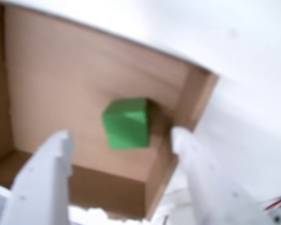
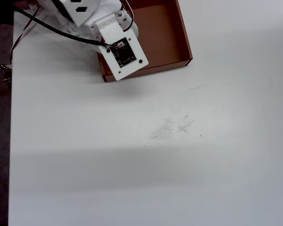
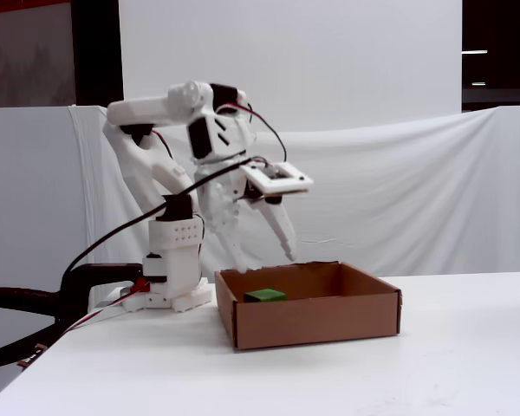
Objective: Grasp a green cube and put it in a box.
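Wrist view: cube (image 1: 126, 123) seen resting on the floor of the box (image 1: 61, 79), centre of frame, near the box's right-hand wall. Pincer (image 1: 119, 140) fingers entering from the bottom edge, one lower left, one lower right, set wide apart with the cube showing between and beyond the tips. Nothing gripped, no contact with the cube visible. Picture soft and blurred; box edges cut off at left and bottom.

Overhead view: cube not visible. Box (image 2: 179, 42) at top centre, only partly in frame, its left portion covered by the arm (image 2: 85, 14) and the white camera plate (image 2: 122, 52). Pincer hidden beneath that plate. White tabletop (image 2: 155, 165) filling the rest, with faint scuff marks (image 2: 172, 127) near centre. Black cable (image 2: 52, 28) running across the upper left.

Fixed view: side-on, and the only view giving height. Pincer (image 3: 264, 253) hanging above the rear left of the box (image 3: 312, 321), clear of its rim, fingers pointing down. Cube (image 3: 265, 295) only partly seen over the front wall, left of the box's centre; lower faces hidden by the wall. Arm base (image 3: 173, 277) standing on the tabletop (image 3: 416, 373) left of the box. White cloth backdrop (image 3: 399, 199) behind.
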Motion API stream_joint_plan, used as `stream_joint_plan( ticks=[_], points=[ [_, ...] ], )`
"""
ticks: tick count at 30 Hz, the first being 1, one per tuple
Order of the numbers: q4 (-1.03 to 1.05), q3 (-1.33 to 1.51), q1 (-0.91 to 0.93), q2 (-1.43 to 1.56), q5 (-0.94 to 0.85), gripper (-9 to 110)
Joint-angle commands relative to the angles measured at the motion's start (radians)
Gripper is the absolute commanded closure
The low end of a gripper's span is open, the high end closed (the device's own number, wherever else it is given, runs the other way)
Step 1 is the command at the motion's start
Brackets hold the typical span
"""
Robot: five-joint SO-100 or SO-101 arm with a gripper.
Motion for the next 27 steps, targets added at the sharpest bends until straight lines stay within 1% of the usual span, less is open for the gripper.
stream_joint_plan(
  ticks=[1, 5, 10, 13, 17, 21, 27],
  points=[
    [0.023, -0.146, 0.063, 0.002, -0.006, 71],
    [0.000, -0.216, 0.176, 0.023, -0.034, 73],
    [-0.069, -0.176, 0.316, 0.117, -0.141, 79],
    [-0.130, -0.069, 0.403, 0.221, -0.222, 82],
    [-0.189, 0.146, 0.512, 0.397, -0.341, 85],
    [-0.160, 0.321, 0.578, 0.529, -0.434, 87],
    [-0.071, 0.522, 0.614, 0.696, -0.515, 89]
  ],
)
